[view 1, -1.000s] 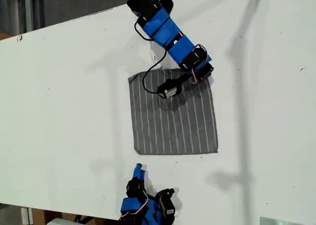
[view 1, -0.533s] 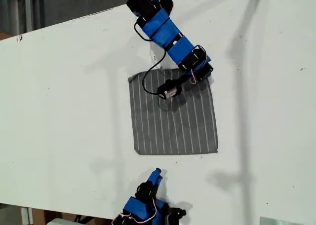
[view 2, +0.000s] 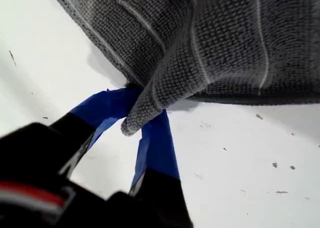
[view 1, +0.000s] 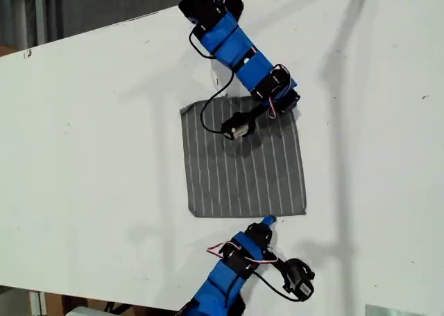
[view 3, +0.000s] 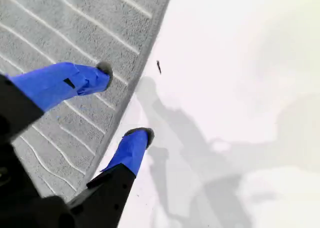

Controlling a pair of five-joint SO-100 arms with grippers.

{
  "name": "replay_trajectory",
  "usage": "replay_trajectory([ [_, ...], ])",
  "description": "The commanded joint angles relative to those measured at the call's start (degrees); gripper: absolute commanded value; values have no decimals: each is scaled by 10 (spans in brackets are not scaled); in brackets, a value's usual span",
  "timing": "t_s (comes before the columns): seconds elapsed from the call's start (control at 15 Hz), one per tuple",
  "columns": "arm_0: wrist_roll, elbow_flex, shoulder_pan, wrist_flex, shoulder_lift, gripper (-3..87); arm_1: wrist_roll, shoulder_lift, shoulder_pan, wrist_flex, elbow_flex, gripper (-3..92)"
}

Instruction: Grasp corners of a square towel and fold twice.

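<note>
My first gripper (view 2: 140, 113) has its jaws closed on one corner (view 2: 131, 124) of the towel (view 2: 225, 38). The cloth bunches between the jaws and rises clear of the surface (view 2: 240, 163). My second gripper (view 3: 125, 102) has its jaws wide, holding nothing. They straddle a towel (view 3: 50, 33) edge: one fingertip (view 3: 102, 70) over the cloth, the other over bare surface. In the exterior view, the rest of the towel (view 1: 243, 170) lies flat between both grippers.
</note>
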Motion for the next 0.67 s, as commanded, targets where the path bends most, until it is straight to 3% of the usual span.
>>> replay_trajectory([
  [0.0, 20, -136, 38, 6, -64, 228, 6, -11, 6, -5, 5, -1],
  [0.2, 68, -369, 45, 85, -236, 235, 6, -16, 4, -9, 5, -1],
  [0.6, 100, -443, 30, 87, -335, 236, 6, -16, 3, -10, 2, -1],
])
